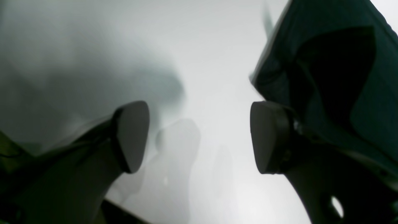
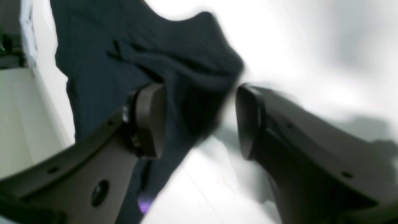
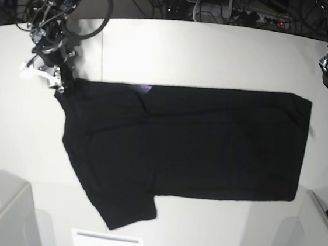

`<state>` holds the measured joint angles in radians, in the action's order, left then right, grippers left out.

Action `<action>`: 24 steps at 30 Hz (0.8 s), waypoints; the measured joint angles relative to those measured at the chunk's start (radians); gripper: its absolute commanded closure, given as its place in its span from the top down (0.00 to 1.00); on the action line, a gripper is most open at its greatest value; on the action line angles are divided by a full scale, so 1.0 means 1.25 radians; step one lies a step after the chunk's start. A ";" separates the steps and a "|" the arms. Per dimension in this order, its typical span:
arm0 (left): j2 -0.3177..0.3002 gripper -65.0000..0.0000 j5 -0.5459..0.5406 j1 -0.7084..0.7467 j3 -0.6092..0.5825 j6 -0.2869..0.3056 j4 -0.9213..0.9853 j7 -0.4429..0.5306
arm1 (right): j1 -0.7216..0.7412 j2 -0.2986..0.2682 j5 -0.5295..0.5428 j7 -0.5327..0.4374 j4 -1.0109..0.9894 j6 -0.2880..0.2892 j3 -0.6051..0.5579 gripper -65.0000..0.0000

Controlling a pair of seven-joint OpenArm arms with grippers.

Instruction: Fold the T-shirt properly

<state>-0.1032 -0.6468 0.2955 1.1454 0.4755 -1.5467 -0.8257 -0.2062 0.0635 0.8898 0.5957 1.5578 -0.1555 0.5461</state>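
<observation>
Limp, light T-shirt (image 3: 197, 144) flat on surface (image 3: 218, 52); pinch hem corners. Right pincer (image 2: 199, 121) agape, sleeve cloth between pads, ungripped. Left pincer (image 1: 199, 137) agape, empty.

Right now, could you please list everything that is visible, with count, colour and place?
T-shirt: one, black, spread flat across the middle of the table, a small purple patch showing at its upper edge.
Table: one, white, under the T-shirt.
Label: one, white, at the near table edge below the sleeve.
Cables: several, dark, behind the far edge of the table.
Left gripper: one, dark, open, above bare table beside the shirt edge; at the right in the base view.
Right gripper: one, dark, open, over the shirt corner at the left in the base view; no cloth is visibly pinched.
</observation>
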 measured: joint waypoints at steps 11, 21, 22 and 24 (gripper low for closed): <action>0.013 0.75 0.165 -0.146 -0.073 0.001 0.044 -0.005 | 0.021 0.000 0.006 -0.004 -0.027 0.012 0.000 0.52; 0.013 0.74 0.154 -0.179 -0.157 -0.027 0.119 0.031 | 0.022 -0.010 0.006 0.003 -0.028 0.014 -0.001 0.52; 0.010 0.74 0.149 -0.182 -0.156 -0.027 0.129 0.037 | 0.022 -0.013 0.006 0.005 -0.028 0.014 -0.001 0.52; 0.009 0.73 0.145 -0.183 -0.153 -0.027 0.142 0.047 | 0.022 -0.014 0.006 0.005 -0.028 0.014 -0.001 0.52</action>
<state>-0.0914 -0.4656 0.0666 0.9539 0.4423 -1.3697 -0.7666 -0.1783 0.0463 0.8974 0.6018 1.5227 -0.1383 0.5449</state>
